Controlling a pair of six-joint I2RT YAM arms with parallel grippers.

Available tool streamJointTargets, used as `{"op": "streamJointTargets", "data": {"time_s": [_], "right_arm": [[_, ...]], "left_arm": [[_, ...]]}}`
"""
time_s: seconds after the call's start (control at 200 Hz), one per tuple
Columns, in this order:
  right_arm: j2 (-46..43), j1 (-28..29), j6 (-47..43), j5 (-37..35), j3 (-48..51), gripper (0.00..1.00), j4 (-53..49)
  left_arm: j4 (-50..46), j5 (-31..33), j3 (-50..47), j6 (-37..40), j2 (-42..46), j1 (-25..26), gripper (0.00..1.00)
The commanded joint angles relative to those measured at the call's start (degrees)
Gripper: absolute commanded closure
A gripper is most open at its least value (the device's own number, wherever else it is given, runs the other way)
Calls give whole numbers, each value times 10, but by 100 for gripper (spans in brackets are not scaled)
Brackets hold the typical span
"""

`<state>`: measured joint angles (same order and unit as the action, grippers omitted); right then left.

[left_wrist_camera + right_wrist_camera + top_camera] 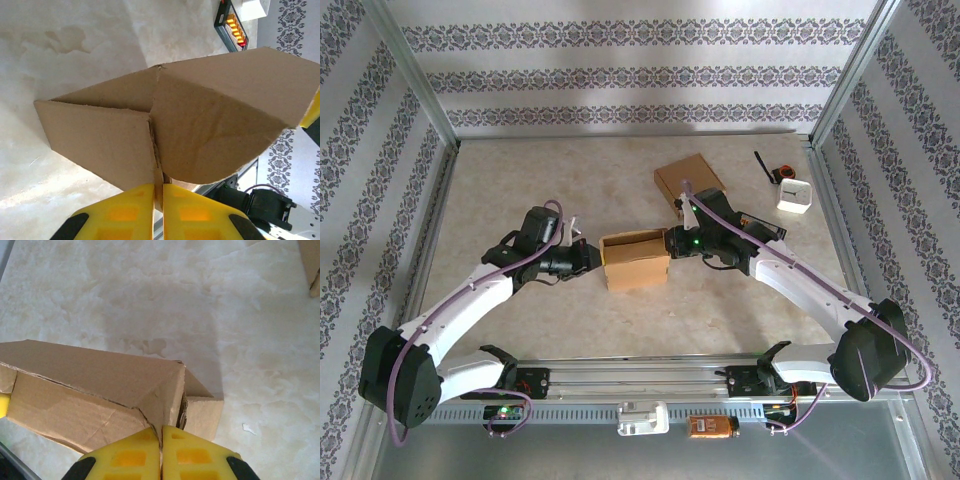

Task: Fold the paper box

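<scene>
While I watched the overhead feed, left gripper (592, 258) was clenched on a cardboard edge at 9 o'clock of the paper box (635, 260), partly erected at mid-table. At its 3 o'clock, right gripper (672, 243) pinched a corner edge. Flat cardboard (688, 180) lay at 1 o'clock.

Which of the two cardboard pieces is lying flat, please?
The far piece: it lies flat and unfolded, whereas the near box stands opened into shape.

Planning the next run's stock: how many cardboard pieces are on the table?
2. One partly folded box sits in the middle between the two arms; one flat piece lies farther back, right of centre. Another could be hidden beneath the arms.
</scene>
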<state>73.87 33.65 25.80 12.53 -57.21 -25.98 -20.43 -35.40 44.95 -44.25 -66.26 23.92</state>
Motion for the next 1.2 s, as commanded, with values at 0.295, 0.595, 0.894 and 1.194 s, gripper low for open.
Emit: {"op": "streamJointTargets", "data": {"time_s": [0.295,0.595,0.894,1.194], "right_arm": [[4,15,-7,12,11,91,-52],[2,19,-10,10,9,91,-52],[0,19,-10,7,13,91,-53],[1,20,-10,8,13,92,-51]], "left_arm": [[-14,42,9,33,69,2,72],[-84,152,82,164,60,27,64],[-105,211,138,192,-4,60,66],[-131,202,148,188,-17,66,77]]}}
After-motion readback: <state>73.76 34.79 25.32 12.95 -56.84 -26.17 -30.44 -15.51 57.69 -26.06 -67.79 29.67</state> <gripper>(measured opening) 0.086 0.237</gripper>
